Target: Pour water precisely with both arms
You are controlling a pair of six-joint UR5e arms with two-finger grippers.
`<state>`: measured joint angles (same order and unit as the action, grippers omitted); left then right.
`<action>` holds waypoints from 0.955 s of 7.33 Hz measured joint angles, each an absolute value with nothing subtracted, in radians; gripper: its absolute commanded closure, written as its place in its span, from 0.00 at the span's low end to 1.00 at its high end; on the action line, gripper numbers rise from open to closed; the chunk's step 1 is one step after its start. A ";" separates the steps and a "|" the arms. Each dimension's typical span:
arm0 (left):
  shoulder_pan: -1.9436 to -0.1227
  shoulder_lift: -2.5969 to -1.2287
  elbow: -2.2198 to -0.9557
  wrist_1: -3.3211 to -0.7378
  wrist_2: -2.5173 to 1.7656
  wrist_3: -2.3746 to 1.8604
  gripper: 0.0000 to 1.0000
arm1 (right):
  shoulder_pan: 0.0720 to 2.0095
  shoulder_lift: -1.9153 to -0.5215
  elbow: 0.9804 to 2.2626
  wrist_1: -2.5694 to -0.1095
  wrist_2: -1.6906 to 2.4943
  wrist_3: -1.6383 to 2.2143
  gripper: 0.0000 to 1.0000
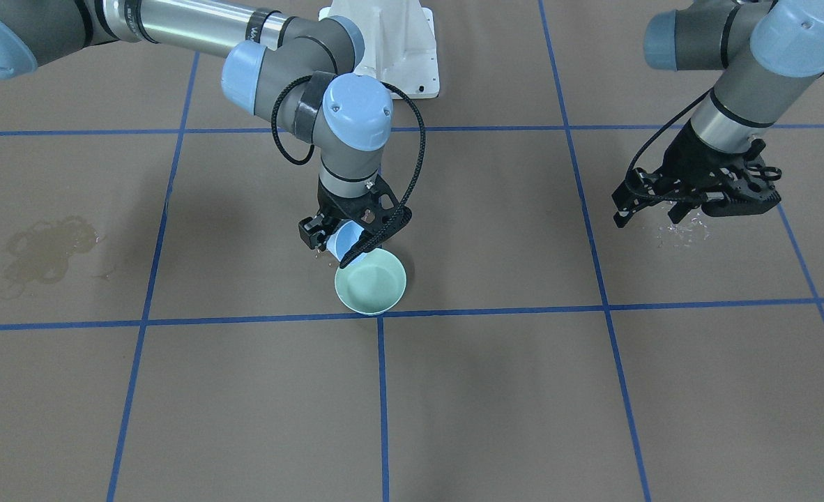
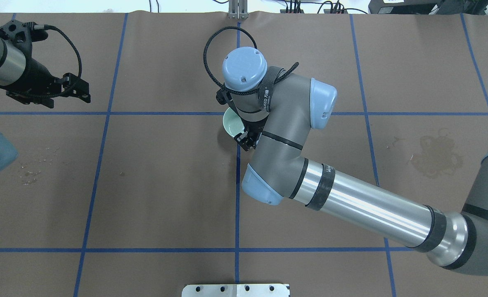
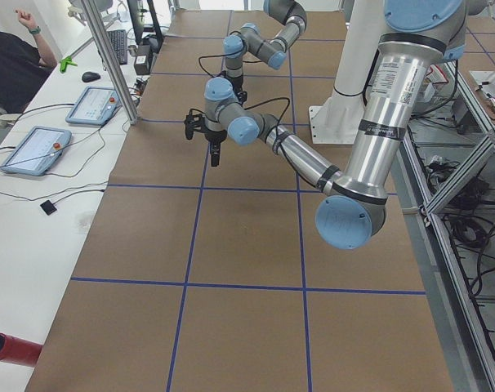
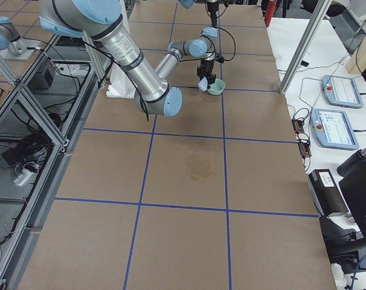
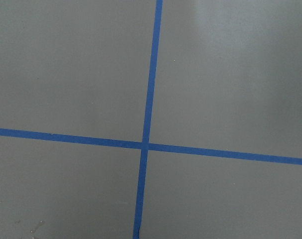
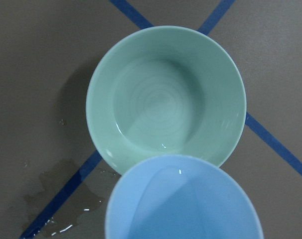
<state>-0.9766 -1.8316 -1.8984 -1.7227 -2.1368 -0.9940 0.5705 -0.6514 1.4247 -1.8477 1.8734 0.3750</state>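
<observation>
My right gripper (image 1: 339,244) is shut on a light blue cup (image 1: 347,240) and holds it tilted over the near rim of a mint green bowl (image 1: 374,286) that stands on the table. In the right wrist view the cup (image 6: 183,199) fills the lower edge and the bowl (image 6: 166,94) lies just beyond it. A faint glossy sheen of water (image 6: 158,122) shows in the bowl's bottom. My left gripper (image 1: 652,209) hovers open and empty far off to the side, above the table. It also shows in the overhead view (image 2: 76,88).
A small spilled puddle (image 6: 61,214) lies on the table beside the bowl. A dried water stain (image 1: 46,251) and some droplets (image 1: 680,233) mark the brown paper. Blue tape lines (image 5: 150,99) cross the table. The white pedestal (image 1: 398,42) stands behind the bowl.
</observation>
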 measured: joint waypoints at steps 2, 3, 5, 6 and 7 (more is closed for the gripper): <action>-0.977 -1.828 -1.900 -1.723 -2.137 -0.994 0.00 | 0.571 -0.612 1.393 -1.901 1.869 0.348 1.00; -0.977 -1.828 -1.901 -1.723 -2.137 -0.994 0.00 | 0.571 -0.597 1.377 -1.922 1.865 0.340 1.00; -0.977 -1.827 -1.902 -1.723 -2.137 -0.994 0.00 | 0.573 -0.568 1.352 -1.993 1.855 0.323 1.00; -0.978 -1.827 -1.903 -1.723 -2.137 -0.994 0.00 | 0.574 -0.561 1.343 -2.024 1.851 0.318 1.00; -0.980 -1.827 -1.905 -1.723 -2.137 -0.994 0.00 | 0.574 -0.543 1.316 -2.048 1.842 0.315 1.00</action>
<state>-0.9795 -1.8270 -1.9048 -1.7227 -2.1368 -0.9940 0.5739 -0.5427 1.3157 -2.0477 1.8419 0.3150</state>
